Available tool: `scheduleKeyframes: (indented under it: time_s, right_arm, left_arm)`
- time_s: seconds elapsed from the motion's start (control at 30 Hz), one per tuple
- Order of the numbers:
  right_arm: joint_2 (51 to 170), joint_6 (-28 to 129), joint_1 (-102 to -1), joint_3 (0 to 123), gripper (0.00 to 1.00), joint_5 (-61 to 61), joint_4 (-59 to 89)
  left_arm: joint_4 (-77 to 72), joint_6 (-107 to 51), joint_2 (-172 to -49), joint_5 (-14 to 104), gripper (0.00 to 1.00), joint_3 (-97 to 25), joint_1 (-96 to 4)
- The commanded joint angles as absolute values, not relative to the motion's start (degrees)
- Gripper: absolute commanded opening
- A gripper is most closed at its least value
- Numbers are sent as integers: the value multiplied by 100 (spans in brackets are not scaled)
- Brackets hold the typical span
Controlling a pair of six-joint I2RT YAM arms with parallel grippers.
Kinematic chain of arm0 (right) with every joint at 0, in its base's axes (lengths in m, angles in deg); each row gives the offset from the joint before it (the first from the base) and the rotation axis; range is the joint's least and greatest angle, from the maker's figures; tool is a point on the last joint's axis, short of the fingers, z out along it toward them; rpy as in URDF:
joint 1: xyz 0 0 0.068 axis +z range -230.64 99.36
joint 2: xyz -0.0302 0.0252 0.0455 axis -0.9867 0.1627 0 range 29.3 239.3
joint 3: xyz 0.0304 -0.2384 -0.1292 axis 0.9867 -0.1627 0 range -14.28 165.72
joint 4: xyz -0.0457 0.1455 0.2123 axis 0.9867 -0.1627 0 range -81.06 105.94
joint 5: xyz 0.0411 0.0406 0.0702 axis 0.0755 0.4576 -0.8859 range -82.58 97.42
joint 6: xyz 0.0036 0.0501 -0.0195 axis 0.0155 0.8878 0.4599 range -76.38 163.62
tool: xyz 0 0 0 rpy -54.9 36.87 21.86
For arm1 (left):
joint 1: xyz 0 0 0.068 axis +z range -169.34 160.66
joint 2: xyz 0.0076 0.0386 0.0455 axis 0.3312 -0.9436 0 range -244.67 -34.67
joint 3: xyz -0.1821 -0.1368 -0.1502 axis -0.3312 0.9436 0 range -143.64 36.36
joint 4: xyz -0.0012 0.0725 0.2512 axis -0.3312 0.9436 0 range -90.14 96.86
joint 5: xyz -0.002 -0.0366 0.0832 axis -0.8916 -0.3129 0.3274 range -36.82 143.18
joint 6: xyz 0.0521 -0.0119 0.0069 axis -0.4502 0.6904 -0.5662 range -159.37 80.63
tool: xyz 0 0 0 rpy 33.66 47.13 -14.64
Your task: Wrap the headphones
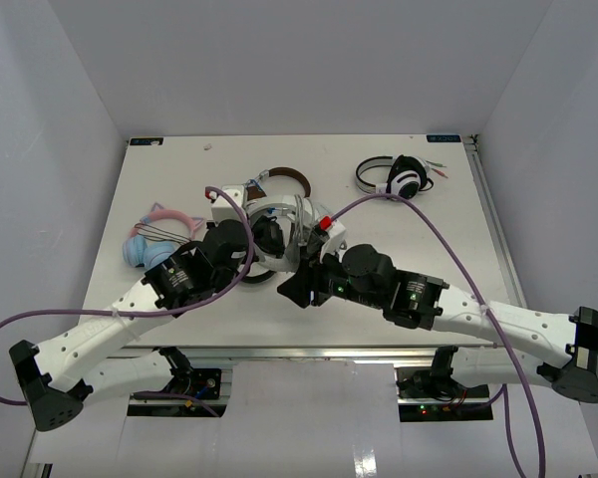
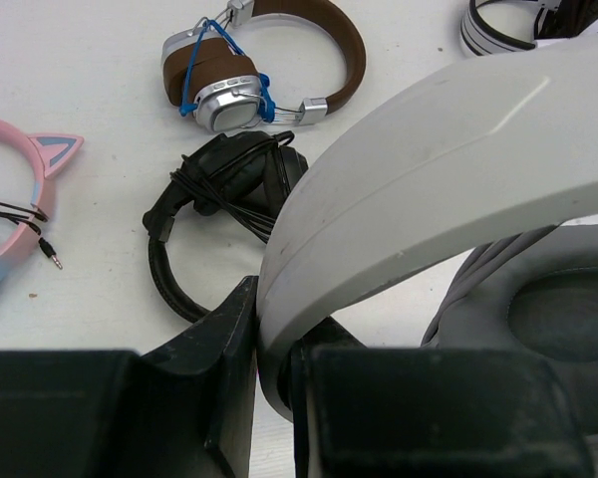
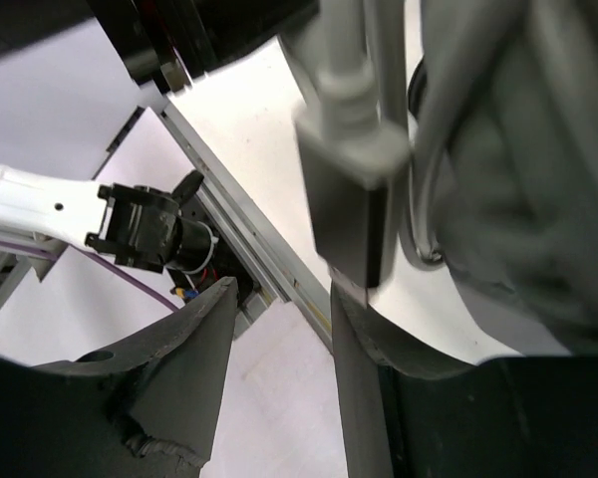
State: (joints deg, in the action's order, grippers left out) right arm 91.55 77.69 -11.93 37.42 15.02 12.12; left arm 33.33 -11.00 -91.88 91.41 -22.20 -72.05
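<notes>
Two grippers meet at the headphones (image 1: 279, 206) in the middle of the table (image 1: 159, 169). Only the left wrist view shows the left gripper (image 2: 275, 351) pinching the white band (image 2: 429, 149), with a black pair (image 2: 229, 179) and a brown pair (image 2: 279, 60) beyond. Only the right wrist view shows the right gripper (image 3: 284, 339) spread, the grey plug (image 3: 351, 199) just above its gap. Overhead, the arms hide both.

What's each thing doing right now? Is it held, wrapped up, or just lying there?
headphones, band pinched in the left gripper
cable, strands bunched beside the grey ear cup
plug, hanging loose
right gripper, open, next to the plug
brown headphones, lying flat, blue cable wrapped round
black headphones, lying flat, cable bundled
pink headphones, lying flat, cable end loose
white and black headphones, lying flat
</notes>
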Motion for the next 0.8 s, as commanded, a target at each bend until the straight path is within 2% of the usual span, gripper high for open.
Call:
scheduleKeyframes:
  time_s: [0.0,0.17,0.37,0.57,0.67,0.77]
  right_arm:
    - [9135,7816,-1006,3565,48,1867,1278]
    - [9067,7653,-670,3590,44,2027,1290]
    - [9231,7467,-82,3847,33,2157,1184]
    - [9606,7440,319,4158,38,2524,866]
    - [9497,7459,452,4172,42,2800,770]
    - [9267,7465,703,4188,42,3340,599]
  left_arm:
    - [2820,-773,-8837,9027,0,-2639,-7234]
    - [2845,-756,-8764,9077,0,-2584,-7234]
    - [2881,-729,-8676,9162,0,-2560,-7234]
    - [2927,-721,-8653,9144,0,-2572,-7234]
    - [2994,-721,-8628,9184,0,-2595,-7234]
    - [3035,-721,-8578,9263,0,-2591,-7234]
